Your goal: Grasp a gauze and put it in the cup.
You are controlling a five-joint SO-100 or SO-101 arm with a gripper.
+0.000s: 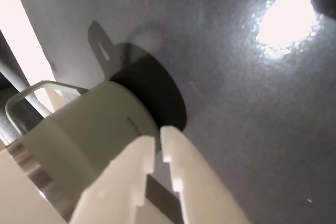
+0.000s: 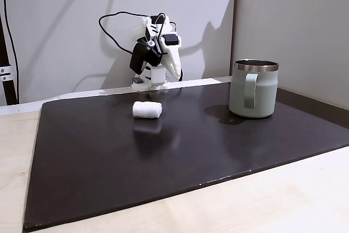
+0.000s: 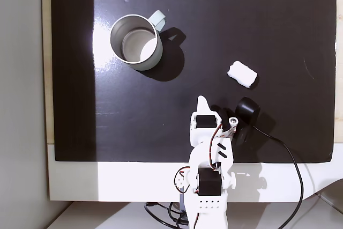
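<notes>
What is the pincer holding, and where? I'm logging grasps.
Nothing: the pincer is shut and empty; the gauze lies on the mat.

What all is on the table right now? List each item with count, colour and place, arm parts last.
Small white cylindrical roll of gauze: one, white, lying on its side on the mat, apart from the mug and in front of the arm's base in a fixed view.
Pale sage-green cylindrical mug with a bare steel rim: one, upright on the mat, loop handle on its side, nothing inside as seen from above.
Black flat mat: one, covering most of the tabletop.
Light wooden tabletop: one, showing around the mat's edges.
Black cable: one, running off the arm's base.
White arm: one, folded at the mat's edge.
Tool: one, white, fingers nearly together, holding nothing.
</notes>
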